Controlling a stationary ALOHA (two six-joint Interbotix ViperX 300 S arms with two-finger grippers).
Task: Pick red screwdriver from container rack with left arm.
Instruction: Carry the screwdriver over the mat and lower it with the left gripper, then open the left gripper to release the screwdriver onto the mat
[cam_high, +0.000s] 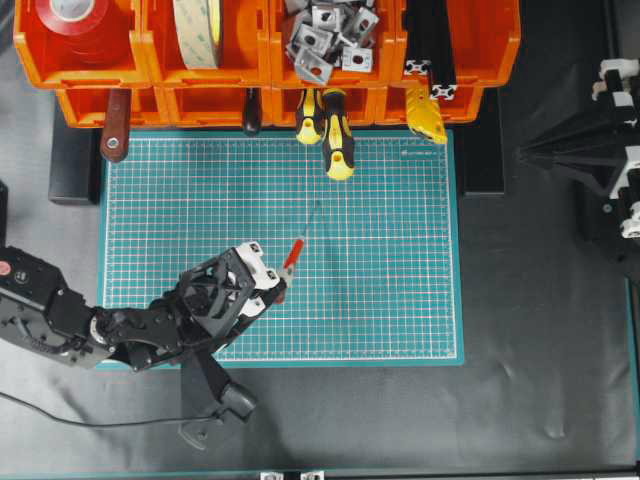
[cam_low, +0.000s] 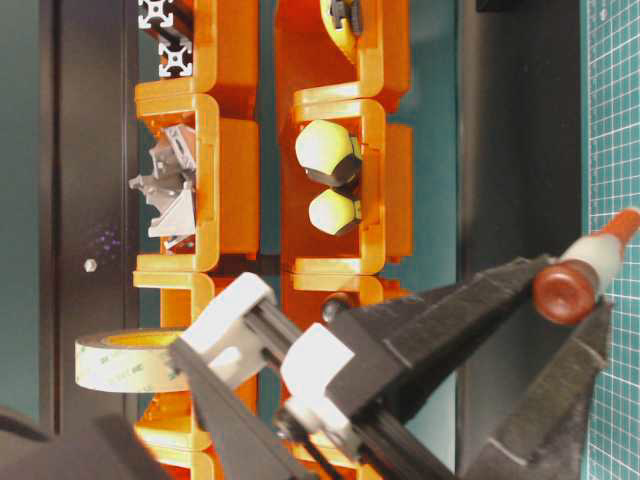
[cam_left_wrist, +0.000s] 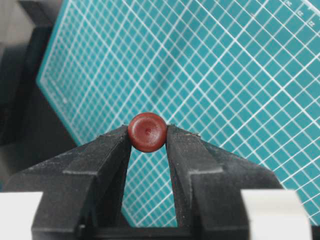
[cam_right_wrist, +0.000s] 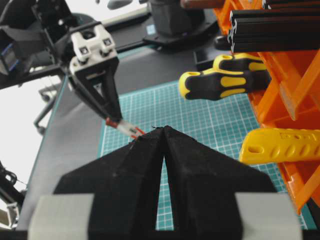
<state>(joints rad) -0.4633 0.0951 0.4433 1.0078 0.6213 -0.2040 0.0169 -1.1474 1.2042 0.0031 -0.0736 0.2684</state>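
Left gripper (cam_high: 281, 287) clenched on red screwdriver (cam_high: 292, 255), fingers (cam_left_wrist: 112, 150) pinching round handle end. Screwdriver lifted above green cutting mat (cam_high: 400, 300), well clear of container rack (cam_high: 260, 60); thin shaft points up-right toward yellow-black screwdrivers (cam_high: 335, 135) hanging from lower bins. Left arm (cam_high: 120, 325) reaches in over mat's lower left corner. Right gripper (cam_right_wrist: 164, 131): fingertips pressed together, nothing between.

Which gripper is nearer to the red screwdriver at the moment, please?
Left. The left gripper is shut on the red screwdriver at its handle, above the green mat. The right gripper is shut and holds nothing, well off to the side.
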